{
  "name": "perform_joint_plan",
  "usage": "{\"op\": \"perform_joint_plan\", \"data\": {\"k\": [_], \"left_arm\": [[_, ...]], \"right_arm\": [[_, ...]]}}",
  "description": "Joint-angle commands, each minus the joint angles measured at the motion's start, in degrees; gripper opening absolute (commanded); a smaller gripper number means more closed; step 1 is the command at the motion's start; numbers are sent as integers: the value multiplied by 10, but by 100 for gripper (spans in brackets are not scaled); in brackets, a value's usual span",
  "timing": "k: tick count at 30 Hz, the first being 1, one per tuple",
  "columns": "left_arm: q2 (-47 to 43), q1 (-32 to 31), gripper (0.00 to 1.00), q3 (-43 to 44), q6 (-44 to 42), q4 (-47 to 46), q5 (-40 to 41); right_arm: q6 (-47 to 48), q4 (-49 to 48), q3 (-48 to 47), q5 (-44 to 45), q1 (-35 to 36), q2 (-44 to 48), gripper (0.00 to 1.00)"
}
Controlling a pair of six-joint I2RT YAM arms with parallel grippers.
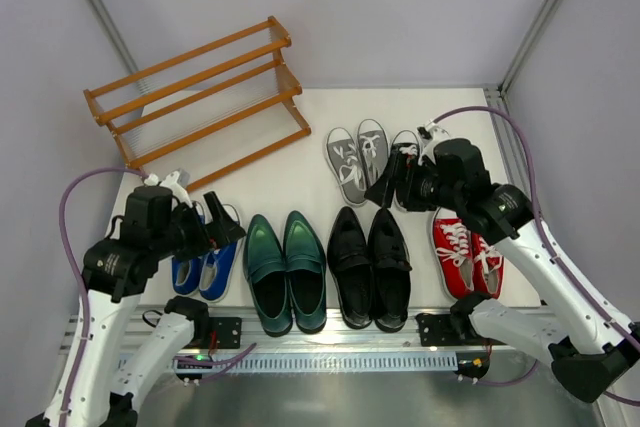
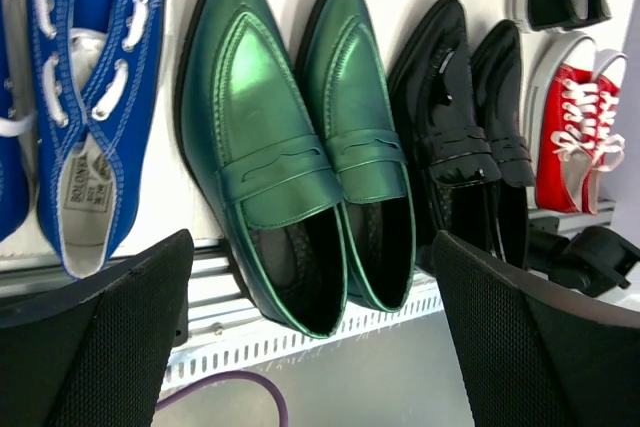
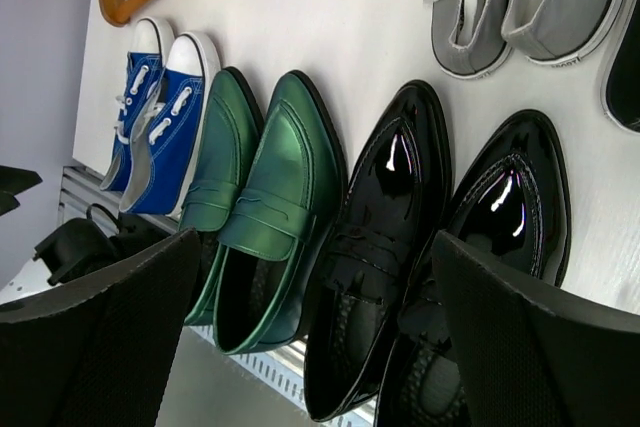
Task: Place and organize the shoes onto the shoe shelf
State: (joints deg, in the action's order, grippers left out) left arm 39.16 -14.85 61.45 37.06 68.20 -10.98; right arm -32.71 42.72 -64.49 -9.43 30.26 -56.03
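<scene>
White laminate worktop point(image 1: 300, 162) carries everything you have to move. The orange-brown wooden shoe shelf point(image 1: 200, 97), three slanted tiers of thin rails, stands at the far left, well apart from the footwear, with no shoe on it.

All six pairs lie on the worktop. The near row holds the blue canvas sneakers point(image 1: 205, 267), dark green leather loafers point(image 1: 285, 272), black patent loafers point(image 1: 370, 267) and red sneakers point(image 1: 465, 257) with white laces. Behind them are the grey sneakers point(image 1: 358, 159) and the black-and-white lace-ups point(image 1: 405, 142), which are largely hidden under the right arm. The near row lies with its long axis running near to far, toes pointing away from the robot.

Your left gripper point(image 1: 222, 229) hovers over the blue pair, its fingers point(image 2: 110, 337) spread wide and holding nothing. The green loafers lie just to its right. Your right gripper point(image 1: 383, 190) hovers at the back row, its fingers point(image 3: 520, 337) likewise released and empty.

Judgement: your left arm is nearer both the shelf and the blue pair. Begin there, closing across the shoe's width rather than along it.
</scene>
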Motion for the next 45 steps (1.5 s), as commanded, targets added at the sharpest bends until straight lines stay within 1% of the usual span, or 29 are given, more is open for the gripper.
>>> {"op": "perform_joint_plan", "data": {"k": [1,3,4,5,6,8,9,10,12,14,16,18,19,20,21,23,26,28,30,33,37,38,42,45], "left_arm": [[-22,-5,100,-5,-11,-24,-36],[-33,-4,100,-25,-25,-50,-47],[-31,-4,100,-58,-23,-57,-34],[-23,-4,100,-71,-22,-47,-3],[20,-5,100,-83,-26,-28,68],[82,-5,100,-91,-40,22,159],[110,-17,100,-85,-27,35,189],[141,-24,100,-74,-25,31,186],[166,-30,100,-44,-18,38,224],[190,-30,100,-34,-22,32,256],[214,-29,100,-34,-26,27,270],[264,-30,100,-17,-31,35,273],[279,-30,100,-8,-37,52,287],[297,-29,100,2,-43,52,321],[298,-28,100,9,-50,49,335],[311,-12,100,17,-81,30,296],[348,3,100,24,-116,30,277],[371,6,100,35,-126,26,251],[395,12,100,47,-134,24,256],[413,32,100,49,-144,5,232],[451,61,100,29,-146,-24,219],[467,72,100,26,-146,-28,226],[510,90,100,38,-146,-23,245],[544,103,100,40,-148,-25,245]], "right_arm": [[-17,20,-5,56,37,10,97],[-18,37,-12,87,60,7,97],[-19,44,-18,92,65,-1,97],[-17,58,-23,116,71,-7,97],[-16,65,-34,123,81,-12,97],[-17,77,-44,144,95,-23,97],[-17,81,-46,157,101,-26,97],[-21,78,-45,159,112,-29,97],[-24,70,-45,159,121,-42,97],[-24,65,-49,162,132,-59,97],[-18,63,-60,164,138,-72,97],[-12,60,-70,167,144,-88,97],[-11,56,-71,166,146,-93,97],[-10,51,-71,167,147,-95,97],[-10,48,-70,166,148,-96,97],[-10,47,-69,165,149,-101,97],[-7,50,-64,170,151,-99,97],[-7,50,-57,173,151,-89,97],[-5,49,-49,173,151,-84,97],[1,52,-46,174,151,-80,97],[10,46,-46,165,151,-84,97],[12,40,-46,162,151,-87,97],[27,19,-29,151,151,-102,97],[34,5,-23,131,151,-117,97]]}}
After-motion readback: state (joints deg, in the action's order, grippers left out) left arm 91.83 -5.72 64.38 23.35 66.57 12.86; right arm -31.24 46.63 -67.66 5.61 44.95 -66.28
